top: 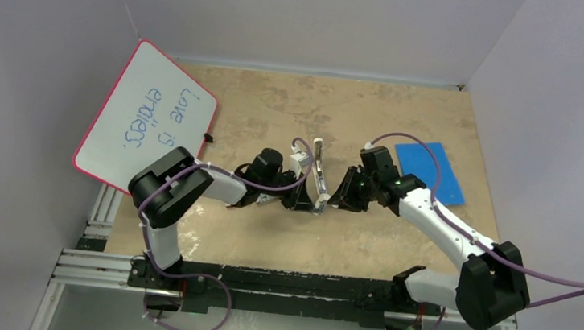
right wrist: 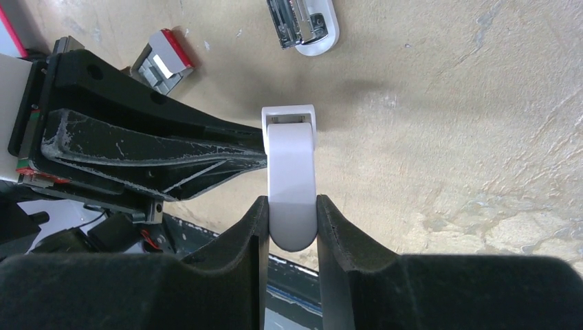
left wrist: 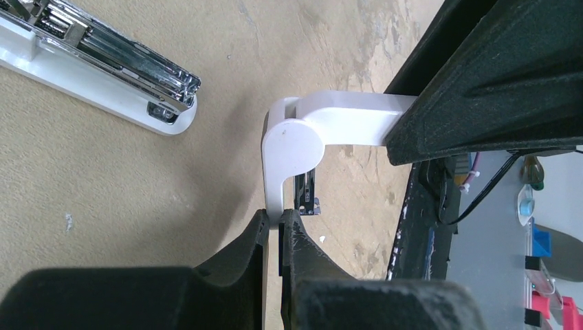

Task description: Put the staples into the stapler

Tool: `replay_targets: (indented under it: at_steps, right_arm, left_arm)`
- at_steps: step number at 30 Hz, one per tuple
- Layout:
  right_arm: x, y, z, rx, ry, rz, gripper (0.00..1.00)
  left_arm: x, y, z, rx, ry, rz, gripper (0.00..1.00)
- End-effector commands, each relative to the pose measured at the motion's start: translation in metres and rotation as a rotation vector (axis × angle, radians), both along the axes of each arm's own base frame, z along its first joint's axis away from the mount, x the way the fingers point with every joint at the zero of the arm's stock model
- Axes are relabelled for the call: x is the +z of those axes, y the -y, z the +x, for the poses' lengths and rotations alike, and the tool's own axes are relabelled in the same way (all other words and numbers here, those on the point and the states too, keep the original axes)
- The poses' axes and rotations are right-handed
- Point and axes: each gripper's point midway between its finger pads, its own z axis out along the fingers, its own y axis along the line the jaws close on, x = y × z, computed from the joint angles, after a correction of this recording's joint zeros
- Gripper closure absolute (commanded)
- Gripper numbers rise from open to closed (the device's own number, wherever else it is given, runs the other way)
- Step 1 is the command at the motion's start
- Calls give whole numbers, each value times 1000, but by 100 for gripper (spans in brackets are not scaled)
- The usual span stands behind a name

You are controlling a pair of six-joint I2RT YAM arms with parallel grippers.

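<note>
Left gripper (left wrist: 278, 218), right gripper (right wrist: 291, 206): both pinching one stubby white piece (left wrist: 295, 141). Stapler (left wrist: 103, 58): apart, on table (left wrist: 103, 206). Loading pending; I'd free one for staples.

Whiteboard (top: 147, 123) w/ pink-red rim leans tilted at far L, blue handwriting on it, partly legible ("Love is..."). Blue flat sheet (top: 430, 170) lies on the tan mottled tabletop (top: 278, 103) at far R, well apart from the board. Small red/grey box (right wrist: 163, 60) w/ white patch lies flat on the tabletop. White bent piece (right wrist: 291, 165), short, plastic, sits near mid-table above the surface. Alu rails (top: 93, 263) run along the near edge.
</note>
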Motion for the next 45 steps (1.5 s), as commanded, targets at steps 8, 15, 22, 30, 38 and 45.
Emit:
replay_targets:
  at_steps: [8, 15, 22, 30, 38, 45]
  right_arm:
    - [12, 13, 34, -101, 113, -57, 71]
    - [5, 22, 38, -165, 113, -90, 68]
    - [11, 8, 36, -108, 142, -12, 47]
    - [9, 1, 35, -92, 193, 50, 22]
    - [-14, 5, 31, -108, 181, 37, 27]
    - [-30, -3, 29, -116, 177, 63, 29]
  left_arm:
    - [-6, -7, -19, -76, 47, 6, 100]
    - [-2, -7, -20, -69, 12, 12, 100]
    - [13, -1, -14, -27, -73, 26, 100]
    - [19, 13, -4, 79, -251, 8, 100]
    - [5, 26, -3, 123, -393, -19, 100]
    - [0, 26, -1, 153, -403, -5, 100]
